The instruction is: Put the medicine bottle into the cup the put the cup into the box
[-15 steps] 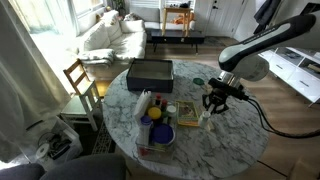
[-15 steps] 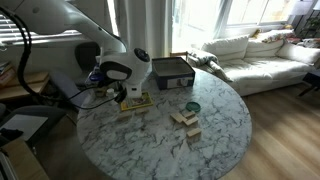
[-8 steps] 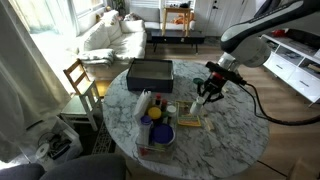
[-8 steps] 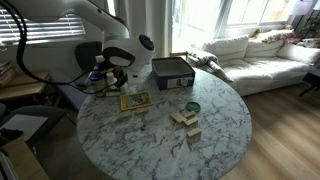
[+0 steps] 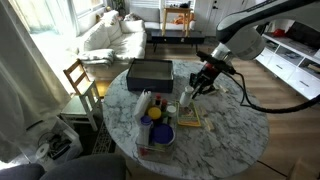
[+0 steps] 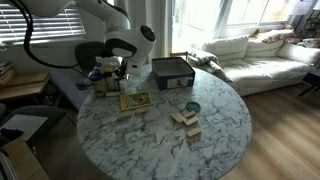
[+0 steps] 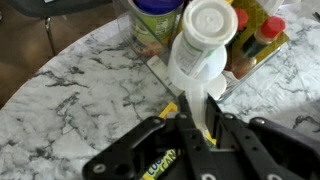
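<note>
My gripper (image 7: pixel 190 105) is shut on a white medicine bottle (image 7: pixel 198 45) with a white screw cap. It holds the bottle above the marble table. In an exterior view the gripper (image 5: pixel 203 82) hangs just right of the bottle, which is above the yellowish packet. The dark box (image 5: pixel 150 72) lies at the table's far side, left of the gripper. It also shows in the other exterior view (image 6: pixel 172 72), with the gripper (image 6: pixel 118 72) to its left.
A tub with a blue lid (image 7: pixel 158 12) and a clear tray with red-capped bottles (image 7: pixel 262 35) lie just beyond the bottle. A flat yellowish packet (image 6: pixel 133 101) lies under the gripper. A green dish (image 6: pixel 191 107) and wooden blocks (image 6: pixel 185 121) sit mid-table. A wooden chair (image 5: pixel 82 85) stands by the table.
The gripper has lifted the bottle and carried it from beside the packet to above it.
</note>
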Motion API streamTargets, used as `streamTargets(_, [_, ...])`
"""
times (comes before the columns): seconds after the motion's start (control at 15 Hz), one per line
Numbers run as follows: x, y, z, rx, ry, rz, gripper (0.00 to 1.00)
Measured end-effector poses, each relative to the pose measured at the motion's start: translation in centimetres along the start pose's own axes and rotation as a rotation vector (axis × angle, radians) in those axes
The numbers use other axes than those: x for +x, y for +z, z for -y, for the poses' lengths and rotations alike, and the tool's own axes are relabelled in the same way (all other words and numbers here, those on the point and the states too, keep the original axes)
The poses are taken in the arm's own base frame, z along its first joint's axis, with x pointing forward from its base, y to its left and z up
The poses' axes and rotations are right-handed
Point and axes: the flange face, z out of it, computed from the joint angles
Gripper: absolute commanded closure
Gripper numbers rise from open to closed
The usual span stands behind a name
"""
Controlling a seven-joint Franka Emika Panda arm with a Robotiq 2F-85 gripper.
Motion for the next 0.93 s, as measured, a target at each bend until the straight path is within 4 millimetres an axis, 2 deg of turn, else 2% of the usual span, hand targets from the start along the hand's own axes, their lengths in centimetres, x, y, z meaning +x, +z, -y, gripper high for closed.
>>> streamTargets(0.33, [-1.0, 1.4, 1.6, -0.004, 0.066, -0.005, 0.95])
streamTargets(0.93, [-0.4, 3.8, 3.2, 0.044, 0.140, -0.057, 0.95])
